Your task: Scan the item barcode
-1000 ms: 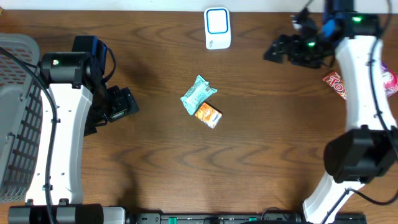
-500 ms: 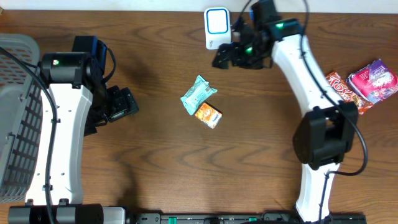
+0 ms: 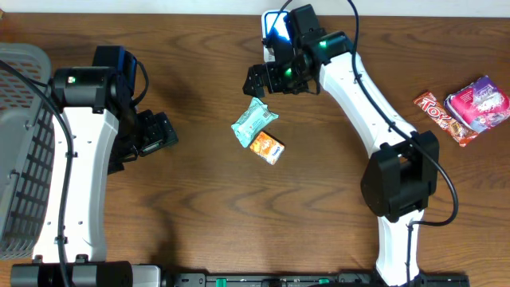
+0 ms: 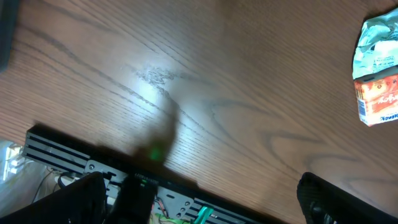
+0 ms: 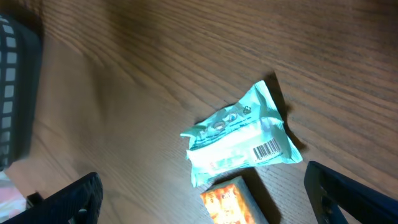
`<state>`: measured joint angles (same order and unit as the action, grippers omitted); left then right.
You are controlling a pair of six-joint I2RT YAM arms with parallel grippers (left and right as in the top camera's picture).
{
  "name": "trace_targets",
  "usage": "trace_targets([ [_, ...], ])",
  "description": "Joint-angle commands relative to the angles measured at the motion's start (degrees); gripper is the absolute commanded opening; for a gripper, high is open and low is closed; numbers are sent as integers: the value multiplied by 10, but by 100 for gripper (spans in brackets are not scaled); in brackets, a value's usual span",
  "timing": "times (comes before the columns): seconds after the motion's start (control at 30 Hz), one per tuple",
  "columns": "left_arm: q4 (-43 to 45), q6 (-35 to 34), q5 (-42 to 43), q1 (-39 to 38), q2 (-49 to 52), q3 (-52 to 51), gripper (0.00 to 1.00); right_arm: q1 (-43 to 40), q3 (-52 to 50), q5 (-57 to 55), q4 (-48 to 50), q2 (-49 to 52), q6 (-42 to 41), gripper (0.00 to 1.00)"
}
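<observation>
A: Brown wood table [image 3: 199, 207]. The teal packet [image 3: 254, 121] lies mid-table, touching the orange carton [image 3: 267, 148]. Its barcode [image 5: 267, 149] faces up.
B: Claws?
A: The right gripper [image 3: 256, 80] is spread wide and empty, near the packet. The left gripper [image 3: 159, 131] is likewise wide and empty, well apart from it. The scanner [image 3: 273, 25] is half hidden behind the right arm.
</observation>
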<state>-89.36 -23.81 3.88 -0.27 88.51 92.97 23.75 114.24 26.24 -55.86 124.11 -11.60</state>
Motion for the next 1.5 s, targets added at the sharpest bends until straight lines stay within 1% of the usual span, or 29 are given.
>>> trace_targets([
  [0.0,-1,-3,-9,1,2,-1,98,10,-2,-38,-2,8,-6,99],
  [0.07,-1,-3,-9,1,2,-1,98,17,-2,-56,-3,14,-7,99],
  [0.2,-1,-3,-9,1,2,-1,98,31,-2,-56,-3,28,-78,99],
  [0.27,-1,-3,-9,1,2,-1,98,37,-2,-50,-2,29,-92,99],
  [0.3,-1,-3,-9,1,2,-1,98,40,-2,-49,0,29,-92,95],
  [0.4,-1,-3,-9,1,2,-1,98,45,-2,-49,-2,29,-92,76],
  [0.43,-1,-3,-9,1,2,-1,98,47,-2,-49,-3,29,-92,73],
  [0.57,-1,-3,-9,1,2,-1,98,51,-2,-60,-2,29,-113,72],
  [0.6,-1,-3,-9,1,2,-1,98,53,-2,-74,-3,30,-135,70],
  [0.67,-1,-3,-9,1,2,-1,98,60,-2,-117,-7,33,-205,67],
  [0.73,-1,-3,-9,1,2,-1,98,80,-2,-170,-14,42,-305,66],
  [0.83,-1,-3,-9,1,2,-1,98,108,-2,-233,-9,54,-361,68],
  [0.97,-1,-3,-9,1,2,-1,98,150,-2,-355,-7,82,-433,69],
  [1.13,-1,-3,-9,1,2,-1,98,189,-2,-452,-7,123,-507,69],
  [1.3,-1,-3,-9,1,2,-1,98,199,-2,-475,-3,147,-521,67],
  [1.37,-1,-3,-9,1,2,-1,98,198,-2,-476,-3,149,-520,61],
  [1.47,-1,-3,-9,1,2,-1,98,196,-2,-476,-5,149,-520,41],
])
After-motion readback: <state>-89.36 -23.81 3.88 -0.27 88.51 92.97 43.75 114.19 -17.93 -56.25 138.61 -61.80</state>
